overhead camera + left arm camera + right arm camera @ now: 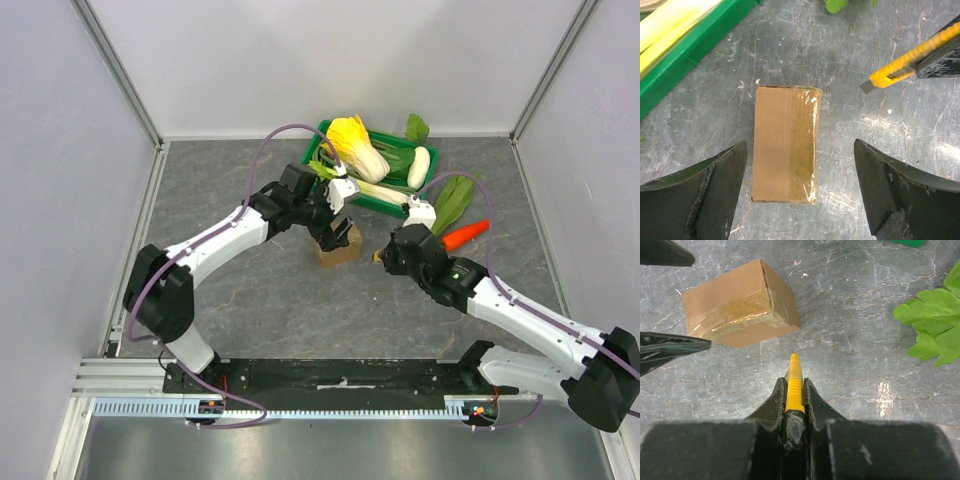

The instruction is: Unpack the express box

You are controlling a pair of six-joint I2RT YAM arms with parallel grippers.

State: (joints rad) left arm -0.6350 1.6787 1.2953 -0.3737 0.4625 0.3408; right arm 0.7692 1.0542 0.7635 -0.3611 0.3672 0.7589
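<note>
The express box is a small brown cardboard box sealed with clear tape, lying on the grey table. It shows in the left wrist view and the right wrist view. My left gripper hovers over it, open, its fingers straddling the box without touching. My right gripper is shut on a yellow utility knife. The knife's tip points toward the box and stops short of it. The knife also shows in the left wrist view, to the box's right.
A green plastic crate with cabbage, leek and a white vegetable stands behind the box. A carrot and leafy greens lie to the right, near my right arm. Grey walls enclose the table.
</note>
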